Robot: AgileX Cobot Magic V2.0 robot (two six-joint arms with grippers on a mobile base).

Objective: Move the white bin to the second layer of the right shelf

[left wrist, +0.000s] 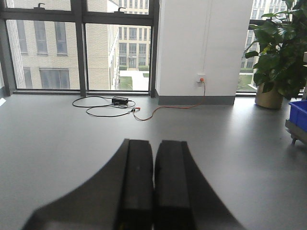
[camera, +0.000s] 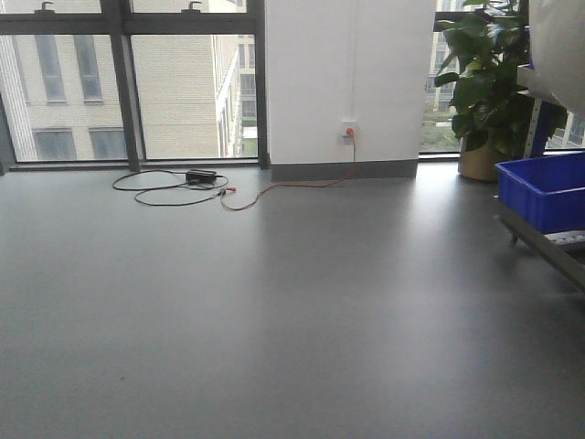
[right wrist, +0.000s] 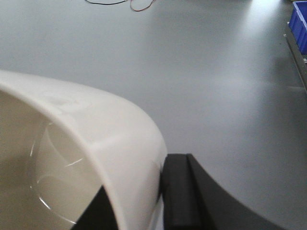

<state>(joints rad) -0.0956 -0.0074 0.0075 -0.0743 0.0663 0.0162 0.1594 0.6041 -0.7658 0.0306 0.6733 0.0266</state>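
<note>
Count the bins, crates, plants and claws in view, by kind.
Cream-white smooth plastic bin: 1
Blue rectangular plastic crate: 1
Potted green leafy plant: 1
Black claws, left claw and right claw: 2
Total: 5

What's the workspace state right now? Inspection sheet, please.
Surface: grey floor; no table seen.
Job's things: white bin held above the floor, visible interior empty; right shelf second layer not identifiable.
Clutter: blue crate on steel rack, far right.
Grippers: right gripper shut on the bin's wall; left gripper shut, holding nothing.
Cables: black cable and red cable on the floor.
Surroundings: windows, potted plant.
</note>
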